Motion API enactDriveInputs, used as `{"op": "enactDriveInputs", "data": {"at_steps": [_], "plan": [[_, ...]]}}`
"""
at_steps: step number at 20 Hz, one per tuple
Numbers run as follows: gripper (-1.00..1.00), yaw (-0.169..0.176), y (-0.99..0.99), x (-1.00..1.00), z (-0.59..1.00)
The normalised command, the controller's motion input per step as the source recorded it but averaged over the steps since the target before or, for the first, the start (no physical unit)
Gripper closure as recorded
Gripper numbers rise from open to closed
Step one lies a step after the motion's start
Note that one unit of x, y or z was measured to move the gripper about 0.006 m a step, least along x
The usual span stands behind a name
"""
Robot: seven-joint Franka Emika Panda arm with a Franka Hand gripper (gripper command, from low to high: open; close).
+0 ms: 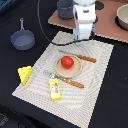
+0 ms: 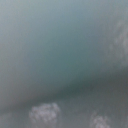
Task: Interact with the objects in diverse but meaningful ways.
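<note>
Low in the exterior view lie the packet (image 1: 54, 89) and, at left, the cheese (image 1: 24, 74); the tomato (image 1: 67, 62) sits mid-frame on the plate (image 1: 58, 70), the saucepan (image 1: 23, 38) at upper left. My claw (image 1: 82, 40) hangs at upper centre above the mat's (image 1: 95, 90) far edge, and I cannot tell if it is spread, since my wrist view is only grey-blue blur. I judge I should carry the item in my claw, then release it; behind, a brown board (image 1: 107, 22) rests on the dark table (image 1: 12, 15).
</note>
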Motion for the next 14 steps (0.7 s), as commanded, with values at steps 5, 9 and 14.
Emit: {"op": "enactDriveInputs", "data": {"at_steps": [5, 9, 14], "plan": [[1.00, 0.040, -0.64, -0.35, 0.31], [1.00, 0.014, -0.71, -0.66, 0.02], [1.00, 0.000, -0.74, -0.84, -0.05]]}}
